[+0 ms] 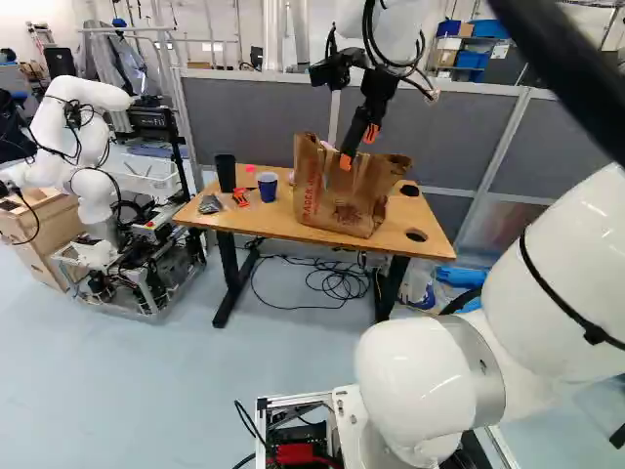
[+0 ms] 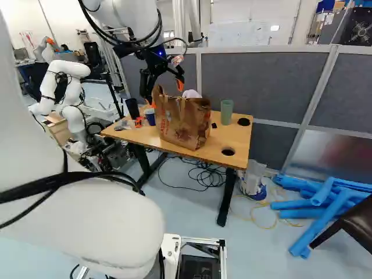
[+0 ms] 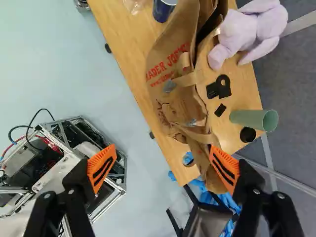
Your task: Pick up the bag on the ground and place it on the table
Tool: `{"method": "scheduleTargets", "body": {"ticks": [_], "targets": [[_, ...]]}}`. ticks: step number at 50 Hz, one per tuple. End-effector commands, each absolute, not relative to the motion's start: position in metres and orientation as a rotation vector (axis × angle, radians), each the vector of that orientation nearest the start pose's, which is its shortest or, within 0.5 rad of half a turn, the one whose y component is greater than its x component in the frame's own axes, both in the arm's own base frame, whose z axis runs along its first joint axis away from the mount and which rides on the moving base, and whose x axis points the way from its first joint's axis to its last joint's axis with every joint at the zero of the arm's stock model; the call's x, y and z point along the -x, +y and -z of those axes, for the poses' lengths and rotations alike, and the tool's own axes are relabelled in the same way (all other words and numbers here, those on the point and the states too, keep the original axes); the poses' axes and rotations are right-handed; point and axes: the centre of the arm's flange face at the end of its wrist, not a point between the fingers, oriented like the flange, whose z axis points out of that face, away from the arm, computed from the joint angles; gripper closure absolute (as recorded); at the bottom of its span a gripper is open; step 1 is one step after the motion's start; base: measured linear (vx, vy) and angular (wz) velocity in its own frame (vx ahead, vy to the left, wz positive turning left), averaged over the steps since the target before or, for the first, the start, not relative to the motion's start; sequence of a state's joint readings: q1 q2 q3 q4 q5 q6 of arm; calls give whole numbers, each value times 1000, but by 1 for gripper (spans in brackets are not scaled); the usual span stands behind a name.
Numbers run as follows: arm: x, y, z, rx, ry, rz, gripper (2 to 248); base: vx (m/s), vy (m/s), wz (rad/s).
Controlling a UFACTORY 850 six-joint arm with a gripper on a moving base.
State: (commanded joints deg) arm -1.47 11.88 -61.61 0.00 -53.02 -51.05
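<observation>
Your gripper (image 1: 358, 148) is above the paper bag (image 1: 337, 195), its fingers spread wide apart. In the wrist view one finger overlaps the bag's right end, though you can't tell whether it touches; the other is over the floor side. The bag stands upright on the table (image 1: 439, 244), just beside its near edge. You have a strip of bare wood to its right, around two round holes, and the gray partition (image 1: 244, 117) rises beyond the far edge. On the far side you have a purple plush toy (image 3: 249, 32), some small black parts (image 3: 218, 88) and a green cup (image 2: 226, 112) toward the right. To the left are a blue cup (image 1: 268, 186), a black cup (image 1: 226, 173), an orange-and-black item (image 1: 240, 196) and a small packet (image 1: 209, 204). Your bag's mouth shows as a dark gap between crumpled sides, too deep to make out its contents. Down on the floor, cables (image 1: 337, 281) lie under the table, and a clear plastic bag (image 2: 254, 177) with something blue in it sits by the right leg, near blue tubes (image 2: 325, 203).
</observation>
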Motion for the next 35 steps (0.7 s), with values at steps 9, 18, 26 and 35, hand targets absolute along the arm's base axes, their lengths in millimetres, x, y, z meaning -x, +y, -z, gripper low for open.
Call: {"method": "scheduleTargets", "body": {"ticks": [9, 18, 26, 35], "targets": [[-402, -10, -684, 2956, -1366, 527, 3, -123, 44, -2], [-402, -10, -684, 2956, -1366, 527, 3, -124, 43, -2], [-402, -10, -684, 2956, -1366, 527, 3, -127, 44, 0], [-402, -10, -684, 2957, -1364, 529, 3, -23, 10, 2]]}}
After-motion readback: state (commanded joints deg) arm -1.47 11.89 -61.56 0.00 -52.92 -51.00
